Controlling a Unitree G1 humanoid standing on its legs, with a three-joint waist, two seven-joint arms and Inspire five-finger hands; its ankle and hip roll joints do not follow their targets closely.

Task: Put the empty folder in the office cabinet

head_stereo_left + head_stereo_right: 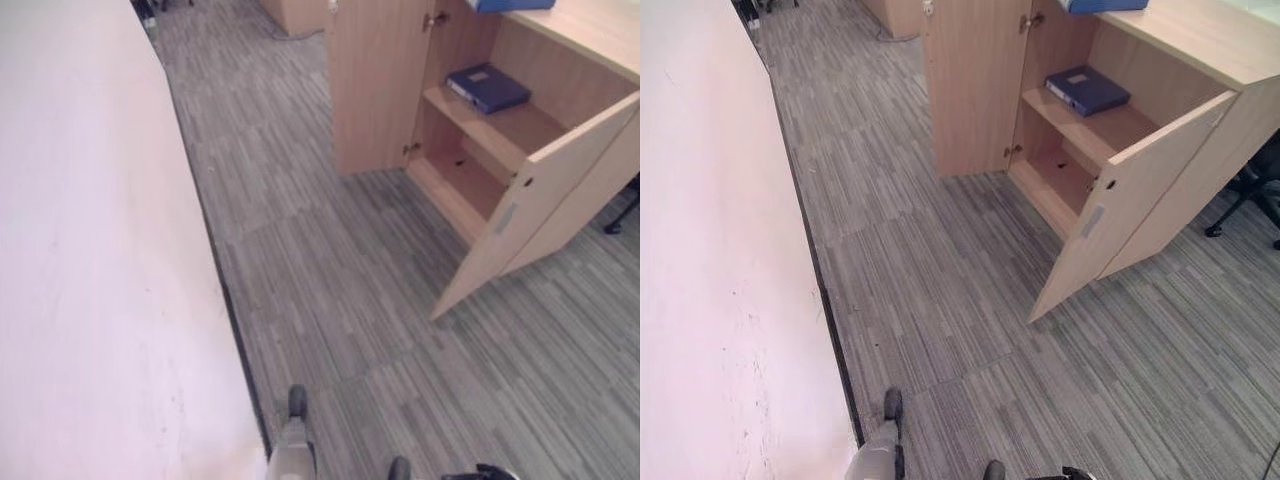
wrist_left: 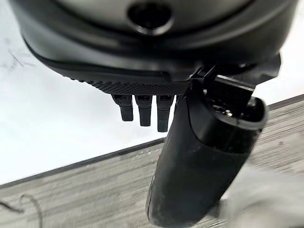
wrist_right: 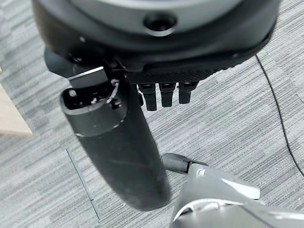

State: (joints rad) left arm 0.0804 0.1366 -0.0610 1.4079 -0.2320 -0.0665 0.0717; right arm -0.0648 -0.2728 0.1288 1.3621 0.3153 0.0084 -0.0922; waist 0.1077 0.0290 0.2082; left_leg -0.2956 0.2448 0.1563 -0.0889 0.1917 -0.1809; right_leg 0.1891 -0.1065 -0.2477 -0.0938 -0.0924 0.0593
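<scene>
Both hands, left hand (image 2: pixel 156 90) and right hand (image 3: pixel 161 85), hang with relaxed fingers holding nothing, since folder (image 1: pixel 488 87) already lies on cabinet (image 1: pixel 375 90) shelf.

Grey striped carpet floor (image 1: pixel 330 290), white wall (image 1: pixel 90 250) on the left, black office chair base (image 1: pixel 1250 205) at right

Blue folder (image 1: pixel 488 87) flat on open cabinet's (image 1: pixel 380 90) upper shelf

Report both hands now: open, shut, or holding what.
Left hand: open, fingers straight, holding nothing.
Right hand: open, fingers straight, holding nothing.
</scene>
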